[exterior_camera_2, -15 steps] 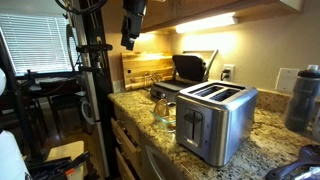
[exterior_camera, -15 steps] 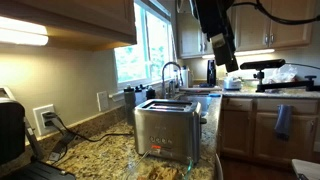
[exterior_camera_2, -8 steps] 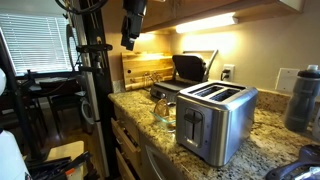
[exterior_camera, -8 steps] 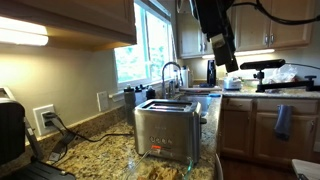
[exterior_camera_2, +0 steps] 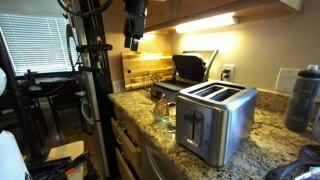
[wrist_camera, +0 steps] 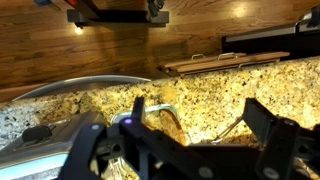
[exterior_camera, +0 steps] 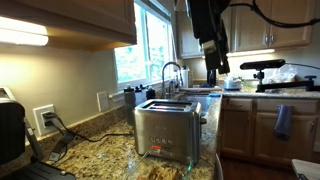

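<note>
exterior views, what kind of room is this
Most likely a home kitchen: a steel toaster on a granite counter, a sink faucet by a window, and wooden cabinets.

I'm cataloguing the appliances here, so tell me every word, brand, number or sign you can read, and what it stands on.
No text can be read in any view.
The toaster has a small reddish mark low on its front, too small and blurred to read.
The dark bottle shows no legible lettering.
</note>
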Available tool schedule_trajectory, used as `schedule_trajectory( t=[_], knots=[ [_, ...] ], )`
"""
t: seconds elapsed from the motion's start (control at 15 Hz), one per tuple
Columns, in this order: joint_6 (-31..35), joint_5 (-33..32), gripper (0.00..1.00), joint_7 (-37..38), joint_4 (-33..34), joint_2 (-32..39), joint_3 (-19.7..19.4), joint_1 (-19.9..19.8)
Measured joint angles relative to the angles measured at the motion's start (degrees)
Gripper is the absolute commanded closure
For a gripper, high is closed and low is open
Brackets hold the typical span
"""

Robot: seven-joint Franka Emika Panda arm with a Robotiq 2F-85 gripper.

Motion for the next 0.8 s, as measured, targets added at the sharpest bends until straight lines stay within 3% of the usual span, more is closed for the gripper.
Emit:
schedule_trajectory(
  t=[0.67,0.8],
  knots=[
    [19.67,-3.97,0.00,2.04,-11.87,-1.21,5.19,0.13],
    [20.18,-4.00,0.00,2.08,-12.37,-0.80,5.28,0.21]
  ],
)
